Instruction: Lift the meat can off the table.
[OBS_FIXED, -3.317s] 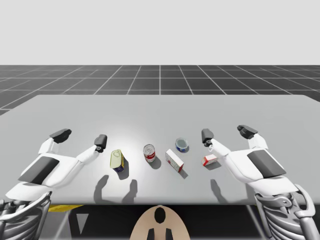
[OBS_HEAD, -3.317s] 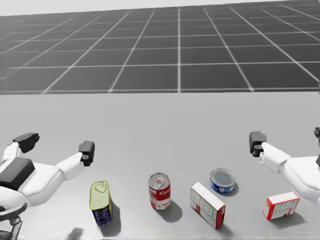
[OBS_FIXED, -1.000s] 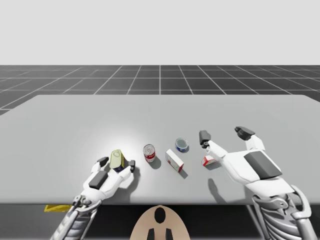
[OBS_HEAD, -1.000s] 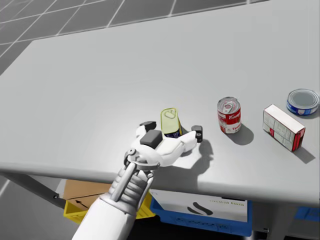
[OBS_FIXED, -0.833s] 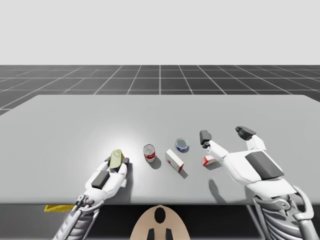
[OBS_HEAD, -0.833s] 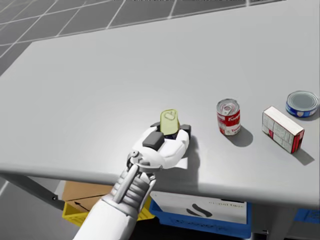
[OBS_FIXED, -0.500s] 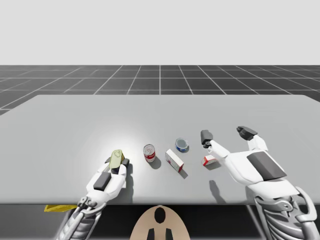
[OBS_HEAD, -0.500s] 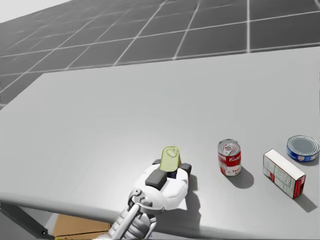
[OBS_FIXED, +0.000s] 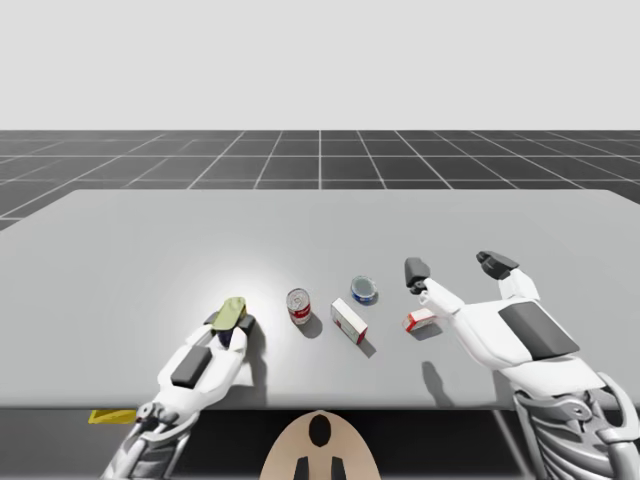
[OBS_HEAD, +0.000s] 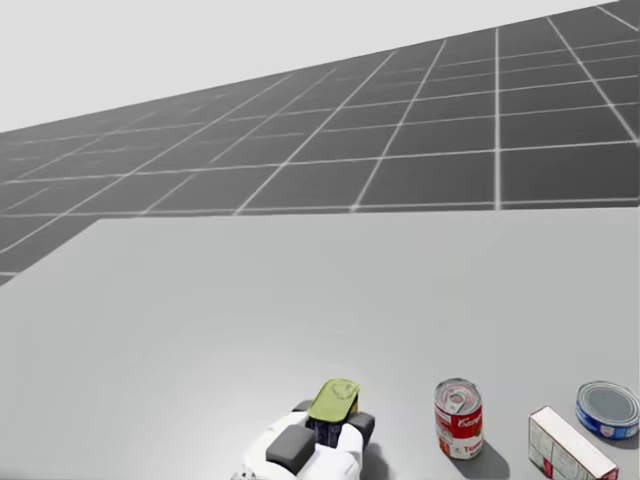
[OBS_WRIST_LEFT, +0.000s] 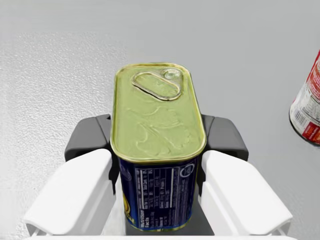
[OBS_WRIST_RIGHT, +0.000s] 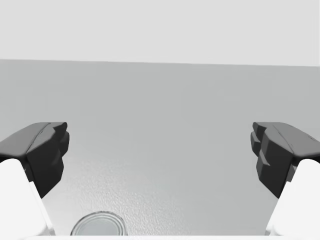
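My left hand (OBS_WRIST_LEFT: 157, 146) is clamping both dark fingers against the sides of the rectangular blue metal meat can with a yellow-green lid (OBS_WRIST_LEFT: 157, 130), which is sitting tilted near the grey table's (OBS_FIXED: 150, 250) front edge. A red-and-white cylindrical can (OBS_FIXED: 298, 306) is standing just beside it, apart. Further right, a red-and-white box (OBS_FIXED: 349, 321) and a flat blue round tin (OBS_FIXED: 365, 290) are lying. My right hand (OBS_FIXED: 455, 266) is hovering wide open and empty over a small red-and-white box (OBS_FIXED: 420, 320).
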